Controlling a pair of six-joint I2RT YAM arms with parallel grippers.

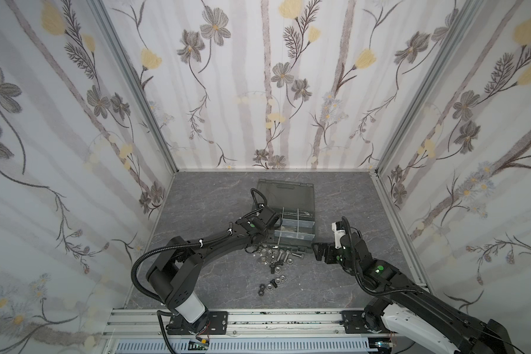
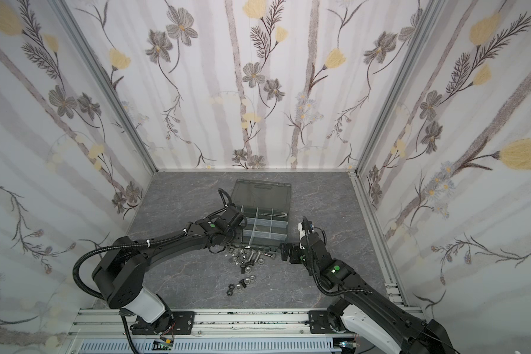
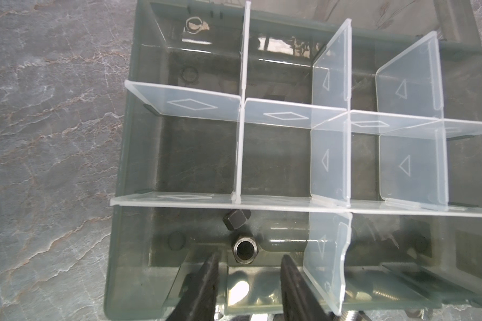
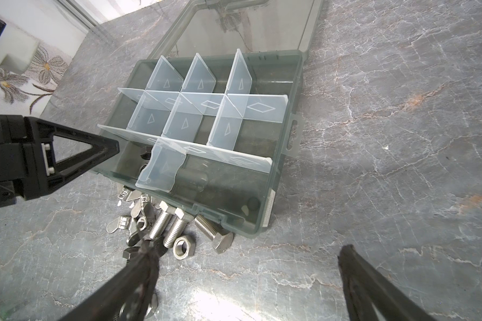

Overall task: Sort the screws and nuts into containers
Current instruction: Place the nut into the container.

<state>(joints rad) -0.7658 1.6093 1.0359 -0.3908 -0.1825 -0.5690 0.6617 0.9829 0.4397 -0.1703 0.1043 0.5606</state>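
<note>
Black and silver metal marks the step. A black nut (image 3: 245, 249) lies on the floor of the near-left compartment (image 3: 195, 222) of the organiser case (image 4: 295, 91), with a silver nut just nearer to us. The left gripper (image 3: 249, 256) hangs over them, jaws parted, nothing between them. We judge this to be a release into that compartment, with most of the sorting not yet done.

Our right gripper (image 4: 246, 250) hovers spread wide and empty, just right of the pile (image 1: 275, 257), which sits on the grey marbled table (image 1: 203, 214) tight against the case's near wall.

Next we would lift the left gripper clear and take one piece from the pile. The silver screws (image 4: 162, 225) lie side by side, touching, with a silver nut (image 4: 183, 247) against them, so we need a narrow, well-aimed pinch. The scattered nuts (image 1: 261, 291) nearer to us look easier.

In the way are a bowed divider (image 4: 162, 169) beside the drop compartment, wing-shaped silver pieces (image 4: 117, 222) mixed into the pile, and both arms crowding one spot. The smoky lid (image 1: 284, 193) lies open on the far side.
</note>
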